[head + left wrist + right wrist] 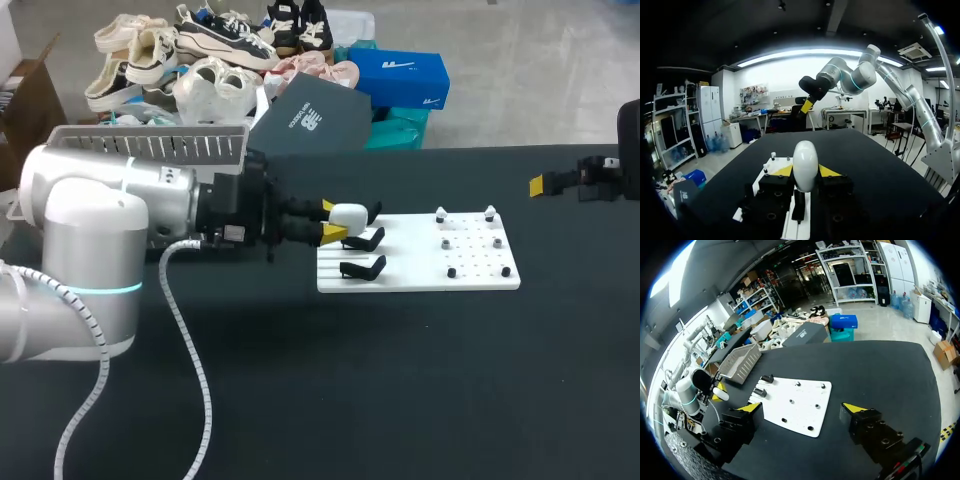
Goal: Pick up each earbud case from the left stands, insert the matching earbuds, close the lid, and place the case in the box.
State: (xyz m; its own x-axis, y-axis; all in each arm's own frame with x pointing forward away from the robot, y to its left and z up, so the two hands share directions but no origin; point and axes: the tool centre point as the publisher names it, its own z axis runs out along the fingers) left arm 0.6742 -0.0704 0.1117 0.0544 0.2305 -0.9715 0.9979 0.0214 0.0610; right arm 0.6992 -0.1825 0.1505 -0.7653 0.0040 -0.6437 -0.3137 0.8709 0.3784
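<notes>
A white earbud case (350, 213) is held lid closed between the yellow tips of my left gripper (331, 222), at the left edge of the white board (420, 280). In the left wrist view the case (805, 165) stands upright in the left gripper (805, 173), with a black stand (799, 206) under it. Two more black stands (362, 240) (362, 267) are empty. Small earbuds (446, 243) sit on pegs on the board's right half. My right gripper (540, 185) hangs open at the far right; in its own view the right gripper (802, 409) stands apart from the board (795, 407).
A grey slatted basket (150, 145) stands on the table at the back left, behind my left arm; the right wrist view shows the basket (742, 362) beyond the stands (760, 391). The black tabletop (400, 380) stretches in front of the board.
</notes>
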